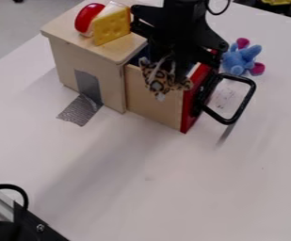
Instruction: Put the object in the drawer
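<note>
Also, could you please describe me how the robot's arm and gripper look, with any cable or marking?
The arm is black. The gripper is also black, with a wide, angular body whose edges stick out at both sides. A thin black cable curves in a loop beside the arm. I cannot make out any clear marking.

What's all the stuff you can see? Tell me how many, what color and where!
Table: one, white, under everything
Box: one, light wood, upper left
Drawer: one, wood with red front, pulled out of the box
Handle: one, black, on the drawer front
Tape: one strip, gray, box to table
Toy cheese: one, yellow, on the box
Round toy: one, red-white, beside the cheese
Plush: one, blue-pink, behind the handle
Spotted toy: one, brown-black, at the drawer
Gripper: one, black, above the drawer
</note>
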